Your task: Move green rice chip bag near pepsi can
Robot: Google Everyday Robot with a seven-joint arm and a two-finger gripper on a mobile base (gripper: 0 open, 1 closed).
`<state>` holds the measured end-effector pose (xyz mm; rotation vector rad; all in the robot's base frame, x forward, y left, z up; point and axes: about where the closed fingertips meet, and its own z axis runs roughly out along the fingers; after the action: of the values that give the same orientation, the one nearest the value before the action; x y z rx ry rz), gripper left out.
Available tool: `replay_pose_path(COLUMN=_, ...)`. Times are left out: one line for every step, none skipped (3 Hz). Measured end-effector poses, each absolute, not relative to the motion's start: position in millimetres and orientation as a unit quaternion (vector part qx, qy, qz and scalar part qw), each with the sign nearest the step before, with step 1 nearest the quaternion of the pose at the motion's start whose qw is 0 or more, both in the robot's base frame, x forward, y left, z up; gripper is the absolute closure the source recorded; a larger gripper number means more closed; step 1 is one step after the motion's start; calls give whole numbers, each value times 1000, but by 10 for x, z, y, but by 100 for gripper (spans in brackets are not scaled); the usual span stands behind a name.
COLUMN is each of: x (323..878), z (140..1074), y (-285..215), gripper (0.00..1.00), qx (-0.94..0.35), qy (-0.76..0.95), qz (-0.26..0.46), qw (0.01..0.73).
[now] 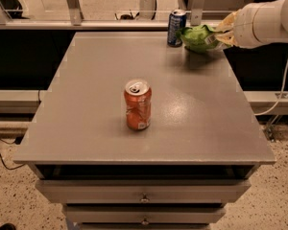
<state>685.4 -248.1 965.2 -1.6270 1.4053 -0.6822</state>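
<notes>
Green and crinkled, the green rice chip bag (198, 36) hangs just above the far right corner of the table (86, 104), clamped at its right edge by the gripper (220, 32), whose fingers we judge closed on it. The pepsi can (176, 28) stands upright just to the bag's left, close to touching. Our worry is that closeness: lowering the bag with any leftward drift could nudge the can over or off the back edge, and a release too far right might let the bag slip off the table's corner. As for containers, we cannot tell whether either the pepsi can or the orange can (138, 104), mid-table and well apart, is opened or full. The drawers (144, 190) underneath are shut, their contents hidden.
</notes>
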Motion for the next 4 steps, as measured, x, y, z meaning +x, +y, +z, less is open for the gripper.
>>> replay_pose_path(x=6914, z=9641, y=-2563, gripper=100, qx=-651, qy=558, qz=-284, qw=429)
replay_pose_path(x=6986, z=9572, y=-2607, gripper=100, qx=-653, qy=553, qz=-287, qw=430)
replay_pose_path(x=7066, z=9481, y=-2619, gripper=100, qx=-657, qy=547, qz=-291, qw=430)
replay_pose_path(x=7132, z=9360, y=-2594, gripper=100, qx=-662, qy=543, qz=-287, qw=429)
